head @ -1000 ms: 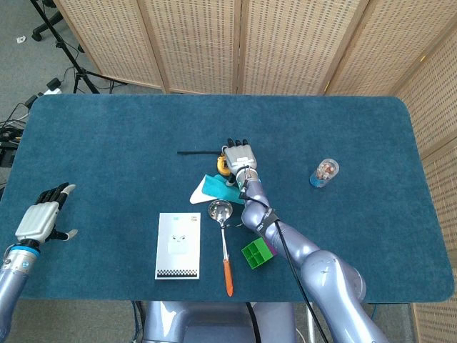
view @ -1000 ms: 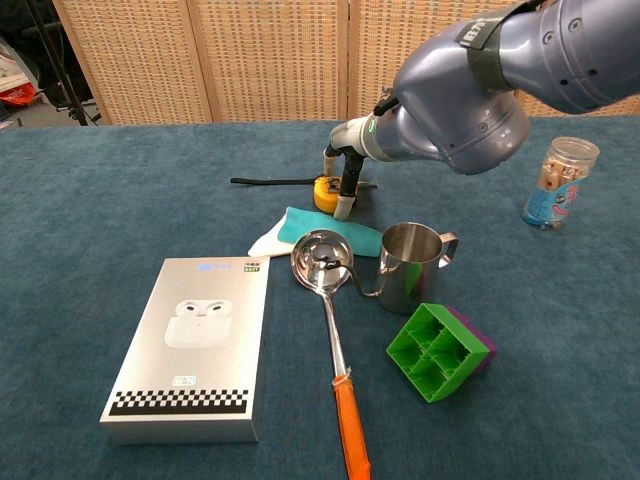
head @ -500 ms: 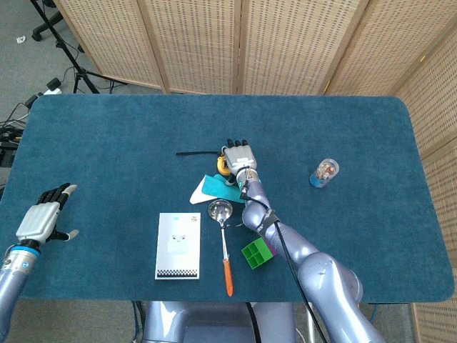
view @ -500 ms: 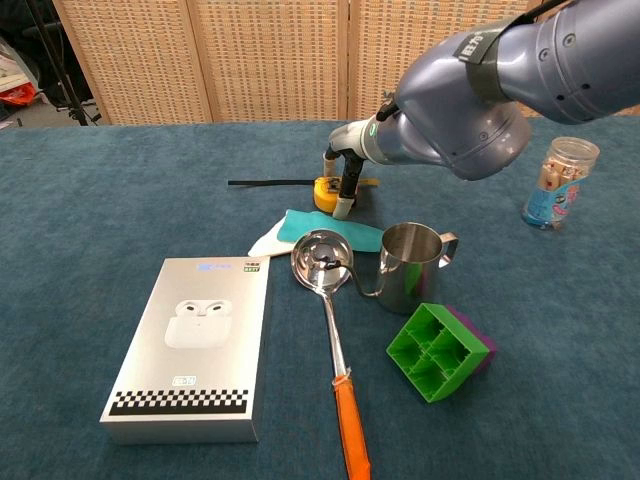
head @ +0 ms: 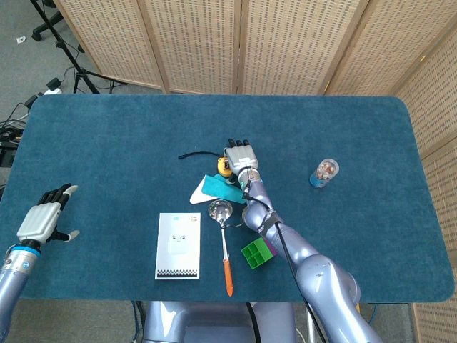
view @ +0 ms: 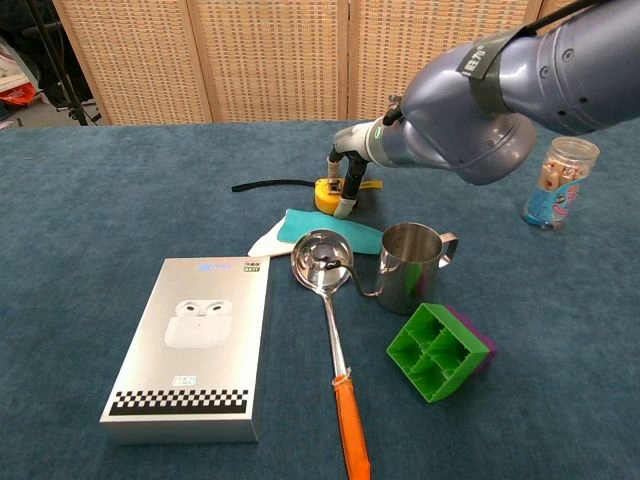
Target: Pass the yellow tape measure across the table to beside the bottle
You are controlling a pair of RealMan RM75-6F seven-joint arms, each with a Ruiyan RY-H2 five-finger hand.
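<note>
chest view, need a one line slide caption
Right hand on the yellow tape measure, bottle waiting far across the blue table.

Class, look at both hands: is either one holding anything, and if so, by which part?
The right hand grips the tape measure by its yellow case, fingers down its side. The left hand holds nothing.

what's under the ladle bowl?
The steel ladle with orange handle overlaps the teal cloth's near edge, white paper peeking out left. How far either runs beneath is hidden.
</note>
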